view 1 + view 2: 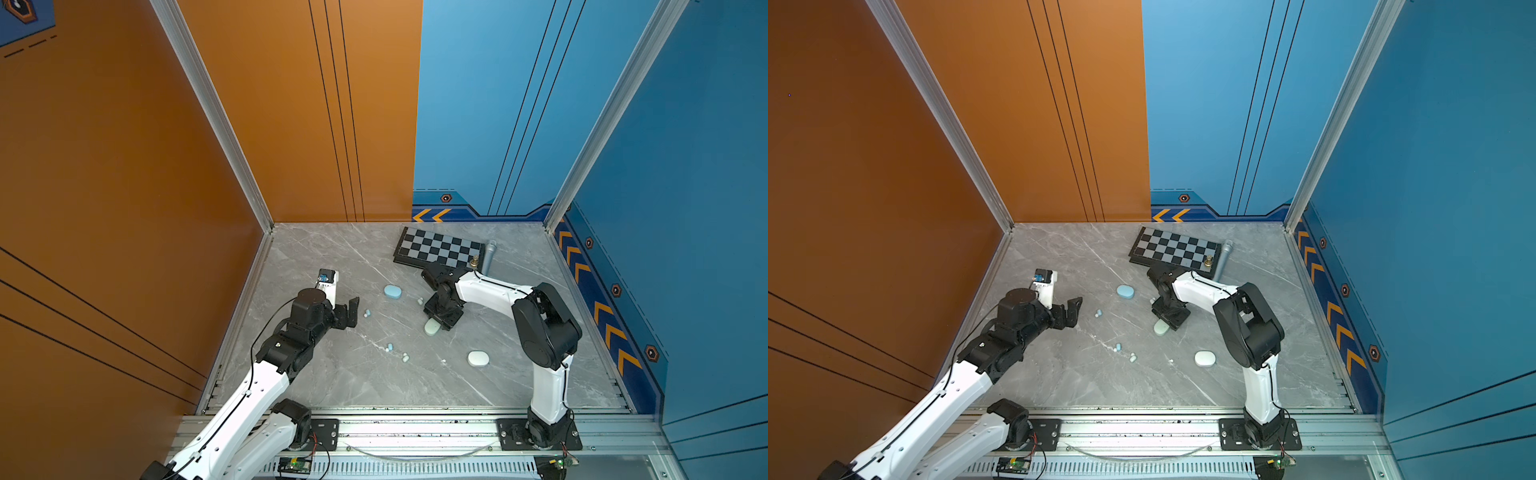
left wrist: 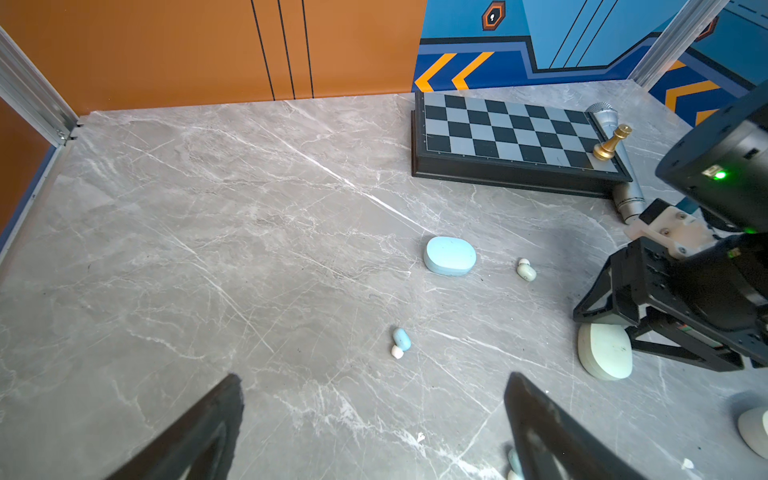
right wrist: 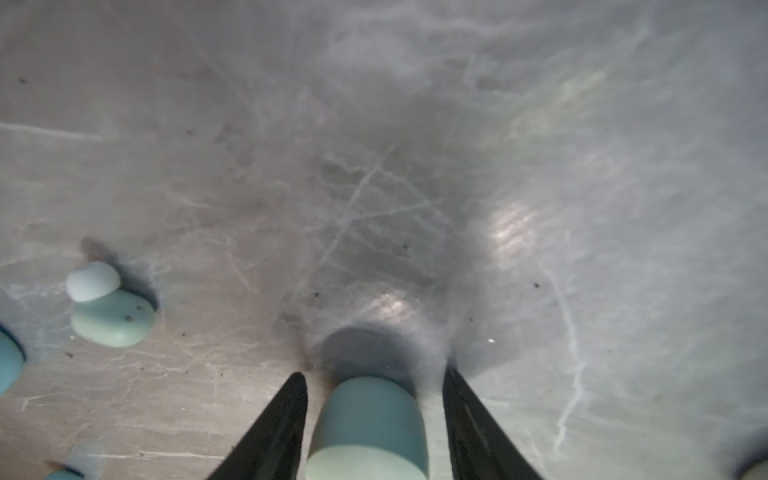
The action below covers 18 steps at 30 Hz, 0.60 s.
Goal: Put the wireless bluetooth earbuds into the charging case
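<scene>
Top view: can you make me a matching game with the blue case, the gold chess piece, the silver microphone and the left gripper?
Things:
1 blue case
2 gold chess piece
3 silver microphone
4 left gripper

Places or states:
A standing on a corner of the chessboard
B open, holding nothing
C lying closed on the table, away from the chessboard
D lying beside the chessboard

Pairs: 1-C, 2-A, 3-D, 4-B
</scene>
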{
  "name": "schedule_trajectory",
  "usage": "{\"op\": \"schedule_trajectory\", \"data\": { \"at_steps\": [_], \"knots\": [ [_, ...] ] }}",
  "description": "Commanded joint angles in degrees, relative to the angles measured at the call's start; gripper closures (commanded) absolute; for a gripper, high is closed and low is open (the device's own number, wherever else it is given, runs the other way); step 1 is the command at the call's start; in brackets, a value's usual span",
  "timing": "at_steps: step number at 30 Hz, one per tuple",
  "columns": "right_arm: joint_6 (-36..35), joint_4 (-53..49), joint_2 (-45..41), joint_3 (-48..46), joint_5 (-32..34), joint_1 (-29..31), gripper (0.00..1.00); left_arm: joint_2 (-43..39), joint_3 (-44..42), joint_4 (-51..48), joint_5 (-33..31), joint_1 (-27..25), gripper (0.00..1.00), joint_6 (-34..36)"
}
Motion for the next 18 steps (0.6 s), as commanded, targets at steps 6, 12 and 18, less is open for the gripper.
{"op": "schedule_trajectory", "data": {
  "at_steps": [6, 12, 18],
  "knots": [
    [-12.93, 0.18, -12.20, -1.75, 3.61, -3.91, 0.37, 0.44, 1.42, 2.25, 5.51, -3.65, 0.02, 6.06],
    [-20.39, -6.67, -15.66, -0.35, 5.34, -3.15, 0.36, 0.00, 1.22, 2.25, 2.32, -5.57, 0.02, 6.90],
    [-19.69, -6.56, -11.88, 1.30, -0.89, -1.20, 0.31, 0.00, 1.28, 2.25, -0.40, -7.71, 0.02, 5.85]
  ]
}}
